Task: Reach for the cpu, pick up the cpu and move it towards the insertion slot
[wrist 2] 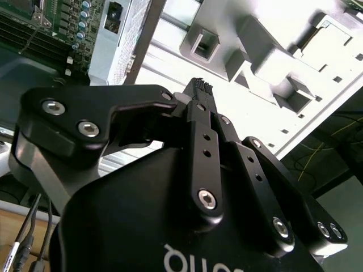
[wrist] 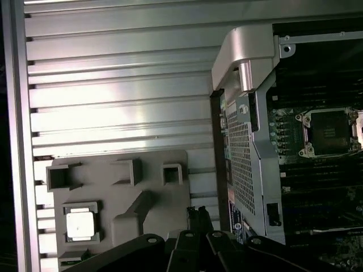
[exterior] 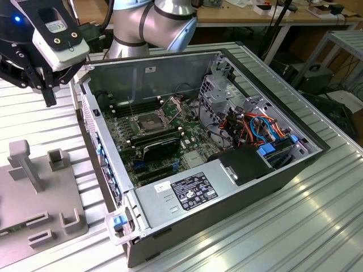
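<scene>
ARM POISED OVER THE TABLETOP. At the exterior view's left, the gripper [exterior: 50, 99] is held above the ribbed tabletop [exterior: 295, 226], just outside the open case [exterior: 130, 73]. Its jaws are pointed down and pressed together, with nothing between them. A grey housing [exterior: 59, 48] is carried above them, and the white label [exterior: 55, 26] on it is too small to be read. The arm [exterior: 153, 22] is bent behind the case at the top of that view.

Below the gripper, a grey fixture [exterior: 34, 192] is laid flat on the tabletop. In the first wrist view the CPU [wrist: 79, 224] is seen seated face up in a square holder of the fixture [wrist: 142, 181], well apart from the fingertips [wrist: 193, 213].

Further right, inside the case, the insertion slot [exterior: 148, 120] is seen on the green board with its latch raised and its dark centre bare. It is also caught in the first wrist view [wrist: 329, 131]. A second white label [exterior: 152, 69] is fixed to the case's back wall. A black one [exterior: 193, 190] is fixed to the power supply [exterior: 159, 201] at the near edge. Neither can be made out.

At the right of the case, orange and blue cables [exterior: 258, 127] are bundled. White lettering [wrist 2: 198, 262] on the gripper's body is cut off in the second wrist view.
</scene>
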`<state>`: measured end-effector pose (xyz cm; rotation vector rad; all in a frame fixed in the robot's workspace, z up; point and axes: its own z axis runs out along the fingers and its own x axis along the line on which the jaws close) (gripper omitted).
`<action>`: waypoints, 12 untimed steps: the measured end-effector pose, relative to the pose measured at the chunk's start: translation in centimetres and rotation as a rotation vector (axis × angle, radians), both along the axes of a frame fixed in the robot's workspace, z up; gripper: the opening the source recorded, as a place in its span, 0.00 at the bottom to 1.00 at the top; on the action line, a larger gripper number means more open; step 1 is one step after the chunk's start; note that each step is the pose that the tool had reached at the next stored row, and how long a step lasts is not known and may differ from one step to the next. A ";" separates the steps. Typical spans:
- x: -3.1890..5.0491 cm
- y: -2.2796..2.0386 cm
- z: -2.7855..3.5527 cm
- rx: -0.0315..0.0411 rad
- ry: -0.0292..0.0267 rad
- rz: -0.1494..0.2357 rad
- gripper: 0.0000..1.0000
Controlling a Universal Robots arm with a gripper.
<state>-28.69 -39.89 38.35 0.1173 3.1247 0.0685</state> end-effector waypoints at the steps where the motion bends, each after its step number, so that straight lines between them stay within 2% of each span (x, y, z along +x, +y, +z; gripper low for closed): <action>1: -0.13 0.00 -0.01 0.0000 0.0000 0.000 0.11; 7: -0.84 0.00 -0.08 0.0000 0.0002 0.000 0.11; 12: -1.88 0.00 -0.14 -0.0001 0.0001 0.000 0.11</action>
